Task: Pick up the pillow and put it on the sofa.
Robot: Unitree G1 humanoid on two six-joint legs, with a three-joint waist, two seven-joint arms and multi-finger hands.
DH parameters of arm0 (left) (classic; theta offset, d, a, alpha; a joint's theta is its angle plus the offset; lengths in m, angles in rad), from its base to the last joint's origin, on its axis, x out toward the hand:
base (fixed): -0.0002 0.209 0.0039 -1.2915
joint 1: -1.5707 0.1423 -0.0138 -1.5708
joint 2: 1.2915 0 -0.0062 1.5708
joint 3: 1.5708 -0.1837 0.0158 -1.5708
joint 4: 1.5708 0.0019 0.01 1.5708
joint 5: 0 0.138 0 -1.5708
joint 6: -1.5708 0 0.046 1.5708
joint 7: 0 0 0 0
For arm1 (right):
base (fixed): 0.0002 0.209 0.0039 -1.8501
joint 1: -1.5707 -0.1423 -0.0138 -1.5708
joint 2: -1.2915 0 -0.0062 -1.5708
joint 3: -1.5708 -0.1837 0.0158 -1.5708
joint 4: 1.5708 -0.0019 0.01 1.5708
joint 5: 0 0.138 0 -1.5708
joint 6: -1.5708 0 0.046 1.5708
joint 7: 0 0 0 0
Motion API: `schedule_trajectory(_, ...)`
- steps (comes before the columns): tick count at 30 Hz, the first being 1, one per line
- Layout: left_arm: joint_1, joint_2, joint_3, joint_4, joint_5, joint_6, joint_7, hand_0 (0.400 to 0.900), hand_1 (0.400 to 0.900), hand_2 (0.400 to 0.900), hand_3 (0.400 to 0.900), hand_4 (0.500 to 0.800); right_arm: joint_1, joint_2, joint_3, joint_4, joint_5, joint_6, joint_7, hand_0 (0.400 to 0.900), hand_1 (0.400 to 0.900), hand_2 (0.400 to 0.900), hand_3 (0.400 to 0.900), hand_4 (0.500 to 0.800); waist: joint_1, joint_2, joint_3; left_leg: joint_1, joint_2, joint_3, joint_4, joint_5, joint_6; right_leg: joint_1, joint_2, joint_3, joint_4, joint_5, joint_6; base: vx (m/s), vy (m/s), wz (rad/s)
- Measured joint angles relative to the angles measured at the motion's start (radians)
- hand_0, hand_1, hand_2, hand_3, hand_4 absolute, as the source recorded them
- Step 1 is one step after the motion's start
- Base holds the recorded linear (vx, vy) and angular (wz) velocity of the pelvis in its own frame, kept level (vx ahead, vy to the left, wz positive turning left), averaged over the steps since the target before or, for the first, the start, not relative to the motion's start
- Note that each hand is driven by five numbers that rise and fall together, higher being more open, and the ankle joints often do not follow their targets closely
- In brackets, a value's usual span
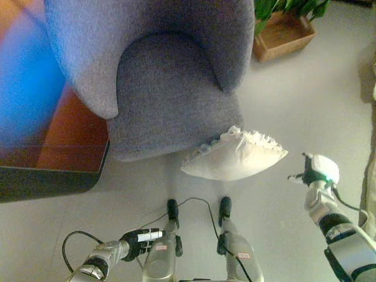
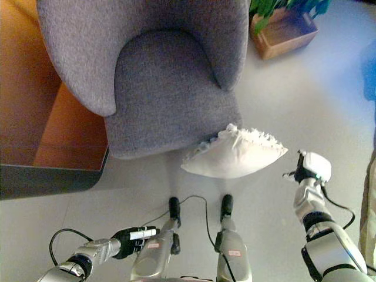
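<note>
A white pillow (image 1: 235,156) with a frilled edge lies on the pale floor, its upper left corner against the front of the grey sofa chair (image 1: 167,94). The chair's seat holds nothing. My right hand (image 1: 301,173) hovers just right of the pillow's right tip, a small gap away and plainly in view beyond the wrist. My left hand (image 1: 141,237) hangs low at the bottom left, well short of the pillow, with its fingers relaxed and nothing in them.
A wooden planter box (image 1: 283,36) with a green plant stands at the top right, beside the chair. A dark-edged orange-brown table (image 1: 59,158) sits left of the chair. Beige cloth (image 1: 370,188) shows at the right edge.
</note>
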Motion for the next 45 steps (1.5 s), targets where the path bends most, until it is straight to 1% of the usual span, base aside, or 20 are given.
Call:
schedule_trajectory(2,-0.006,-0.001,0.0,-0.001,-0.028,0.0,0.001,0.9,0.9,0.9,0.9,0.8,-0.049,-0.02,0.021,-0.022,-0.001,-0.001,0.013,0.9,0.9,0.9,0.9,0.8,0.001,0.006,0.015,-0.019,-0.001,0.0,0.0,0.002,0.001,-0.02,-0.001,-0.003,0.005,0.001,-0.001,-0.05,0.1,0.04)
schedule_trajectory(4,-0.011,-0.005,0.0,-0.016,-0.032,0.0,0.002,0.9,0.9,0.9,0.9,0.8,-0.094,-0.038,0.033,-0.047,-0.002,-0.001,0.027,0.9,0.9,0.9,0.9,0.8,0.004,0.018,0.027,-0.037,-0.003,0.001,0.0,0.005,0.003,-0.044,-0.004,-0.007,0.015,0.001,-0.001,-0.06,0.082,0.05)
schedule_trajectory(8,-0.022,-0.015,0.0,-0.032,-0.07,0.0,0.012,0.9,0.9,0.9,0.9,0.8,-0.175,-0.054,0.072,-0.067,-0.003,0.0,0.037,0.9,0.9,0.9,0.9,0.8,0.008,0.037,0.045,-0.083,-0.009,0.001,0.003,0.011,0.009,-0.099,-0.012,-0.012,0.035,0.001,-0.001,-0.06,0.053,0.06)
schedule_trajectory(10,-0.033,-0.02,-0.001,-0.035,-0.074,0.0,0.015,0.9,0.9,0.9,0.9,0.8,-0.194,-0.056,0.082,-0.078,-0.003,0.003,0.048,0.9,0.9,0.9,0.9,0.8,0.014,0.042,0.051,-0.104,-0.013,0.0,0.004,0.016,0.012,-0.124,-0.017,-0.016,0.047,0.001,-0.001,-0.05,0.071,0.05)
schedule_trajectory(12,-0.043,-0.026,-0.006,-0.036,-0.097,0.0,0.016,0.9,0.9,0.9,0.9,0.8,-0.209,-0.063,0.109,-0.082,-0.003,0.007,0.058,0.9,0.9,0.9,0.9,0.8,0.029,0.048,0.055,-0.119,-0.016,0.005,0.004,0.02,0.015,-0.149,-0.022,-0.023,0.06,0.001,-0.001,-0.05,0.096,0.04)
schedule_trajectory(15,-0.048,-0.036,-0.006,-0.038,-0.111,-0.005,0.016,0.9,0.9,0.9,0.9,0.8,-0.254,-0.065,0.112,-0.087,-0.003,0.014,0.076,0.9,0.9,0.9,0.9,0.8,0.029,0.059,0.059,-0.157,-0.027,0.004,0.007,0.03,0.024,-0.198,-0.036,-0.032,0.087,0.0,0.0,-0.03,0.094,0.06)
schedule_trajectory(19,-0.052,-0.047,-0.007,-0.042,-0.161,-0.014,0.016,0.9,0.9,0.9,0.9,0.8,-0.315,-0.08,0.12,-0.1,-0.002,0.038,0.096,0.9,0.9,0.9,0.9,0.8,0.032,0.071,0.065,-0.213,-0.038,0.001,0.021,0.041,0.033,-0.263,-0.051,-0.031,0.123,-0.001,0.001,-0.03,0.082,0.04)
schedule_trajectory(22,-0.052,-0.046,-0.018,-0.057,-0.186,-0.014,0.018,0.9,0.9,0.9,0.9,0.8,-0.341,-0.084,0.132,-0.121,0.001,0.047,0.116,0.9,0.9,0.9,0.9,0.8,0.037,0.073,0.065,-0.24,-0.041,0.001,0.023,0.051,0.035,-0.299,-0.056,-0.028,0.145,-0.001,0.001,-0.02,0.054,0.01)
schedule_trajectory(25,-0.057,-0.048,-0.031,-0.065,-0.186,-0.023,0.019,0.9,0.9,0.9,0.9,0.8,-0.358,-0.09,0.149,-0.124,0.005,0.046,0.142,0.9,0.9,0.9,0.9,0.8,0.053,0.078,0.066,-0.254,-0.04,0.003,0.023,0.06,0.035,-0.324,-0.057,-0.024,0.165,-0.003,-0.001,-0.01,0.035,0.03)
schedule_trajectory(31,-0.06,-0.046,-0.034,-0.075,-0.191,-0.032,0.019,0.9,0.9,0.9,0.9,0.8,-0.409,-0.089,0.155,-0.126,0.047,0.045,0.179,0.9,0.9,0.9,0.9,0.8,0.052,0.084,0.066,-0.301,-0.042,-0.003,0.028,0.079,0.036,-0.386,-0.063,-0.025,0.206,-0.009,-0.004,-0.01,0.015,0.05)
schedule_trajectory(40,-0.071,-0.043,-0.041,-0.08,-0.218,-0.032,0.018,0.9,0.9,0.9,0.9,0.8,-0.455,-0.088,0.179,-0.148,0.147,0.072,0.233,0.9,0.9,0.9,0.9,0.8,0.054,0.084,0.066,-0.353,-0.041,-0.006,0.045,0.091,0.034,-0.453,-0.068,-0.021,0.258,-0.019,-0.014,0.0,0.002,0.0)
schedule_trajectory(45,-0.072,-0.038,-0.042,-0.092,-0.226,-0.031,0.019,0.9,0.9,0.9,0.9,0.8,-0.503,-0.088,0.188,-0.16,0.212,0.106,0.308,0.9,0.9,0.9,0.9,0.8,0.054,0.085,0.066,-0.374,-0.041,-0.006,0.046,0.1,0.032,-0.484,-0.069,-0.018,0.279,-0.022,-0.018,-0.01,0.005,0.03)
